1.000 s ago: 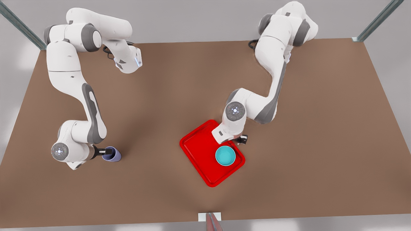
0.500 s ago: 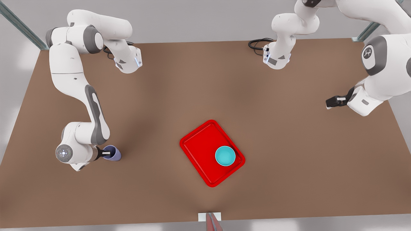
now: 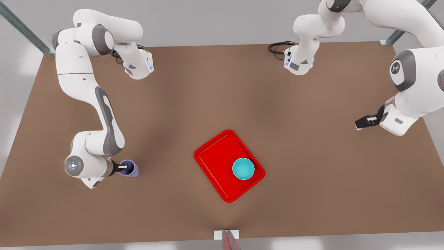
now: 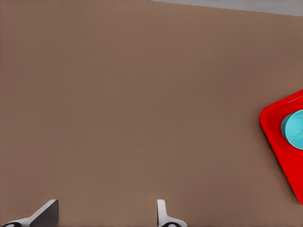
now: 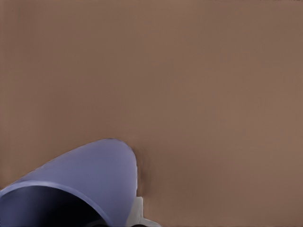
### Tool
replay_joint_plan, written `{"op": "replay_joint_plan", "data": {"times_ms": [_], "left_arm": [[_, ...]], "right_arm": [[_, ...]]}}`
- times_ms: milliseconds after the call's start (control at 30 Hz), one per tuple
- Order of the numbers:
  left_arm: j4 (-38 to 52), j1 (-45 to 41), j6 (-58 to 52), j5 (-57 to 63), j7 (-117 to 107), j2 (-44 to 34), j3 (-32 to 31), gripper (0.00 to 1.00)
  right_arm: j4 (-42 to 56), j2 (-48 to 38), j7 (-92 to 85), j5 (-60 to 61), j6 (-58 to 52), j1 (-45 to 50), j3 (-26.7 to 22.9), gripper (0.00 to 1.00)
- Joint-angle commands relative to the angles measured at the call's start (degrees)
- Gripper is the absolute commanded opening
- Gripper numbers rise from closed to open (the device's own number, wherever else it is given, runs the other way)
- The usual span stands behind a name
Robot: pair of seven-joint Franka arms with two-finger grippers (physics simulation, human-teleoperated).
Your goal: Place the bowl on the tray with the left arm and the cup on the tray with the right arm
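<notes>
The bowl (image 3: 243, 168) sat on the tray (image 3: 215, 159); my left gripper (image 3: 364, 122) hung released. My right gripper (image 3: 122, 167) grasped the cup (image 3: 129, 169), not yet delivered.

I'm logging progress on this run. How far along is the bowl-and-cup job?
Done: the bowl sits on the tray, and the left gripper waits open, off to the front view's right. In hand: the right gripper is shut on the cup, away from the tray. Left: bringing the cup onto the tray.
</notes>
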Motion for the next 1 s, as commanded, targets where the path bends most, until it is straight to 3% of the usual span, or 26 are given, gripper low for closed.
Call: {"op": "replay_joint_plan", "data": {"times_ms": [0, 333, 500, 533, 833, 900, 933, 967], "left_arm": [[0.0, -0.04, 0.0, 0.07, 0.0, 0.0, 0.0, 1.0], [0.0, 0.05, 0.09, -0.11, 0.0, 0.08, 0.0, 1.0], [0.0, -0.3, 0.09, 0.07, 0.0, 0.52, 0.0, 1.0], [0.0, -0.3, 0.09, -0.02, 0.0, 0.52, 0.0, 1.0], [0.0, -0.65, 0.09, -0.02, 0.0, 0.79, 0.0, 1.0], [0.0, -0.65, 0.09, -0.02, 0.0, 0.79, 0.0, 1.0], [0.0, -0.65, 0.09, -0.02, 0.0, 0.79, 0.0, 1.0], [0.0, -0.65, 0.09, -0.02, 0.0, 0.79, 0.0, 1.0]], "right_arm": [[0.22, 0.02, 0.25, -0.23, -0.48, 0.5, 0.01, 0.21], [11.82, 5.11, 1.04, 7.32, -1.45, 22.56, -1.3, 0.21], [19.64, 13.37, 1.48, 27.27, -2.77, 44.97, -25.21, 0.21], [19.73, 14.78, 4.12, 29.13, -2.95, 46.03, -26.27, 0.21], [19.73, 17.07, 7.28, 29.21, -2.24, 49.37, -26.44, 0.22], [19.73, 17.42, 7.37, 29.92, -2.24, 49.37, -26.71, 0.31], [19.73, 17.51, 7.37, 29.92, -2.15, 49.37, -26.71, 0.41], [19.9, 18.12, 7.99, 29.92, -2.15, 49.37, -26.71, 0.65]]}}
